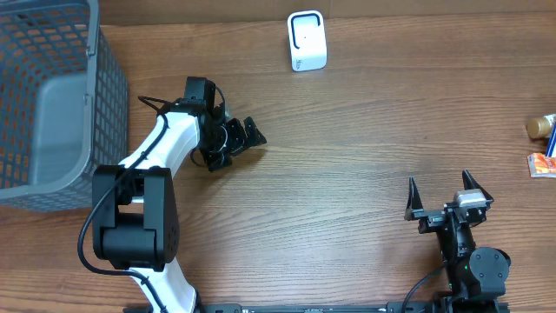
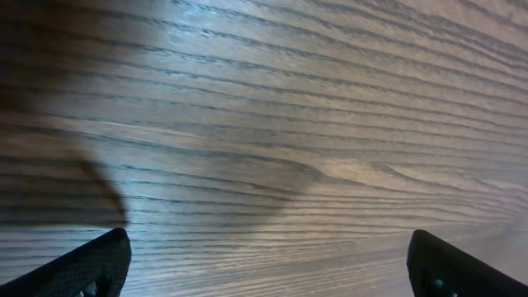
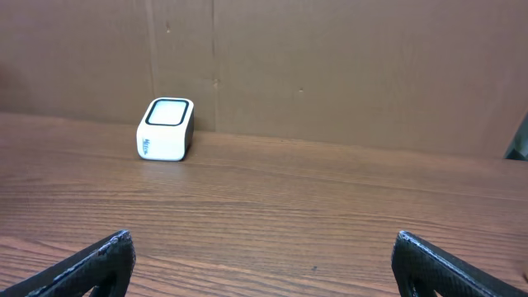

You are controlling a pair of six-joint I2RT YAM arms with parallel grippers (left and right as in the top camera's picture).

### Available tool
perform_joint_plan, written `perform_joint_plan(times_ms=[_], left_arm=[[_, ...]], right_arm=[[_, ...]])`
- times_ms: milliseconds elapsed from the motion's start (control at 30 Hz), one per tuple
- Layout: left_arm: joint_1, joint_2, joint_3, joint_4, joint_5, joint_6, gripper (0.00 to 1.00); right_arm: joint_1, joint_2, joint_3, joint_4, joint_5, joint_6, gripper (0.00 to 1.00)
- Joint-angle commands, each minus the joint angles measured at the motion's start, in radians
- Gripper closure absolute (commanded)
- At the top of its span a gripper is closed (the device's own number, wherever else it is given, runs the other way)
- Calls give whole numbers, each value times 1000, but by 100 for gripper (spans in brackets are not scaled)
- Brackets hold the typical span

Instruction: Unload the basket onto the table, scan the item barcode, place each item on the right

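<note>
At the right border of the overhead view two small items are cut off: a brownish bottle (image 1: 539, 128) and, below it, an orange and white packet (image 1: 542, 165). No barcode can be read on them. The white scanner (image 1: 307, 40) stands at the far side of the wooden table (image 1: 365, 130), well apart from both. The left gripper (image 1: 235, 146) is low over bare wood near the grey mesh basket (image 1: 109, 87), jaws wide apart and empty. The right gripper (image 1: 439, 184) sits near the front edge, facing the scanner, also spread wide, holding nothing.
</note>
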Motion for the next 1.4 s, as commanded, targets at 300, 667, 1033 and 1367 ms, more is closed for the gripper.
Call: perform_joint_plan(times_ms=[300, 667, 1033, 1367], left_arm=[[-92, -317, 1, 20, -154, 259, 0], [-92, -848, -356, 144, -158, 463, 0], [-24, -1580, -750, 210, -185, 472, 0], [14, -1739, -927, 304, -207, 472, 0]], right_arm=[[-3, -9, -10, 8, 0, -3, 0], [-3, -9, -10, 8, 0, -3, 0], [-3, -9, -10, 8, 0, -3, 0], [-3, -9, -10, 8, 0, -3, 0]])
